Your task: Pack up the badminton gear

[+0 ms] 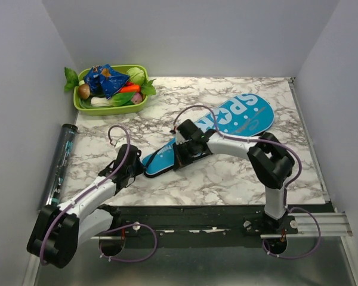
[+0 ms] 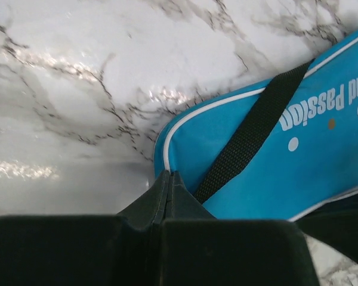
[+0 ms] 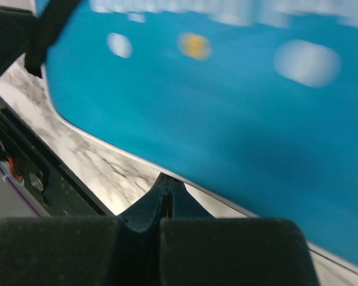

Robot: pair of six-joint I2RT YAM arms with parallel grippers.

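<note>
The racket cover (image 1: 241, 116) could slide or swing round instead of being handled cleanly, because both arms meet it only at its edge. The left gripper (image 2: 167, 179), fingers pressed together, has its tip against the white piping at the narrow handle end. The right gripper (image 3: 166, 182), also pressed together, meets the cover's rim further up the neck. I cannot tell whether either has fabric or a zip pull caught between its fingers. If neither does, a push would probably just skate the limp cover over the glossy table (image 1: 227, 176). If only one holds, the cover may twist about that point. The black strap (image 2: 250, 128) crossing the handle end runs close to the left gripper and could snag it. The right wrist view is blurred, so contact there is uncertain. The dark tube (image 1: 62, 156) lies along the left border of the overhead view, well apart from both grippers, and looks likely to roll if knocked.

The cover is bright blue and racket-shaped, with white piping, white dots and white lettering. It lies flat on the table, slanting from its broad head right of centre in the overhead view down to its narrow end left of centre. No rackets or shuttlecocks show, and whether any are inside it cannot be seen.
</note>
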